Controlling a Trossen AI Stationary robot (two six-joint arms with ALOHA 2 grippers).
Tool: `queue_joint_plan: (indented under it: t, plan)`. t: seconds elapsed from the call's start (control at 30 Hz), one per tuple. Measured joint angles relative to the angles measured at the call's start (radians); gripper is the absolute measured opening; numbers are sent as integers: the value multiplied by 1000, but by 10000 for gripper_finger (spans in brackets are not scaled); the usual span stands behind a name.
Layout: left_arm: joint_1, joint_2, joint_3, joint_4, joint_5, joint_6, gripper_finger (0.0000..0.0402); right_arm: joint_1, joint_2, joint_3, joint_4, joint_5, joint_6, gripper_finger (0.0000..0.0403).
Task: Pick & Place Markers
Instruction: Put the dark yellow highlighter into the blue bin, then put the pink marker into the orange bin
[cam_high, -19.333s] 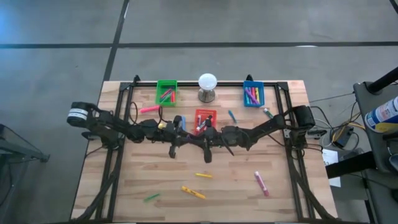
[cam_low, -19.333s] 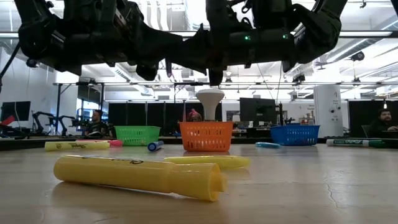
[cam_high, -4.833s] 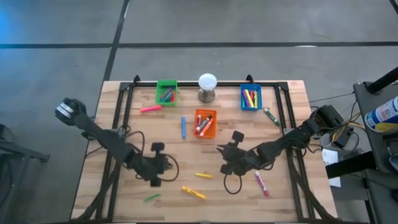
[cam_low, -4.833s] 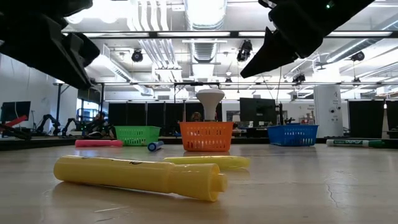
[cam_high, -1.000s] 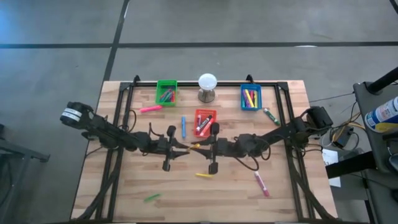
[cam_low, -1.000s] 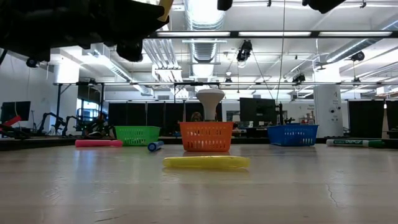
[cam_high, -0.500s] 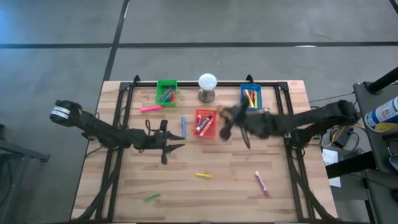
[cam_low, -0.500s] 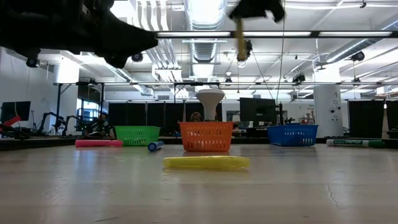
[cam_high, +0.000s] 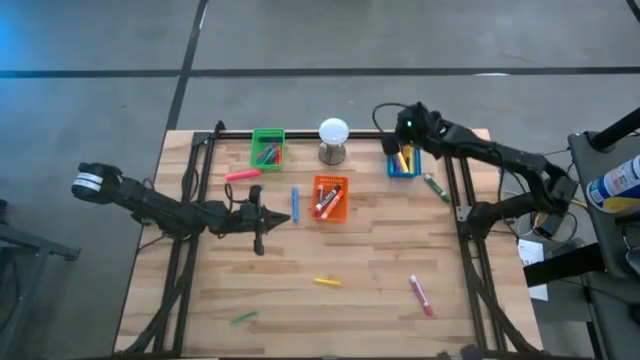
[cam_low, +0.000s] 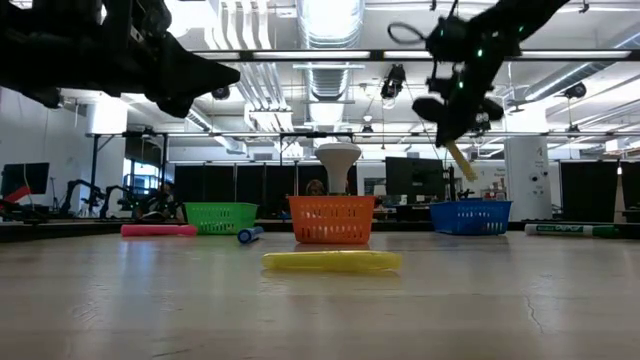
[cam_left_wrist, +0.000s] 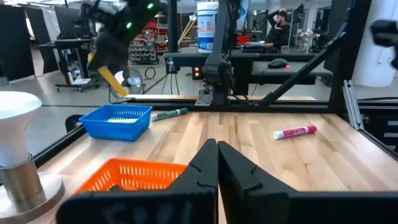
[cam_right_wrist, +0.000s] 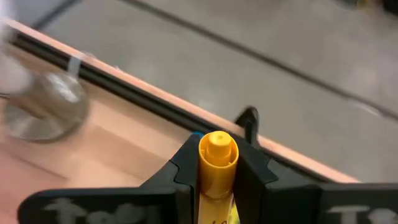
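Now right tool (cam_high: 407, 140) clamped on yellow marker (cam_low: 461, 161), hanging above blue bin (cam_high: 404, 160) at tabletop's far edge; marker's long axis slants steeply down toward bin. Drop looks next. Left tool (cam_high: 283, 212) shut, empty, mid-tabletop, far from bin.

yellow marker (cam_right_wrist: 217, 163) gripped aloft, tilted, far right | yellow (cam_high: 326, 282), pink (cam_high: 420, 295), green (cam_high: 243, 318) lying near | pink (cam_high: 242, 175), blue (cam_high: 295, 204) far-left
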Motion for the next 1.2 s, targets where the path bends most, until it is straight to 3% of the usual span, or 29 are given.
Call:
queue_joint_plan:
  t: [0.17,0.63,0.87,0.97,1.07,1.2]
  plan:
    - [0,1,0,1,0,15,1,-91,99,0,-1,-102,-2,54]
    - [0,2,1,1,-1,11,0,-111,264,14,-63,-92,17,72]
    - [59,2,-9,6,-38,-2,0,-111,208,61,-211,-96,27,148]
    - [98,2,-34,6,-16,-14,0,-102,167,68,-277,-101,49,162]
    - [128,2,-72,14,15,-17,0,-49,97,47,-340,-105,77,148]
    - [138,2,-118,88,66,-24,0,119,-19,-16,-399,-138,154,95]
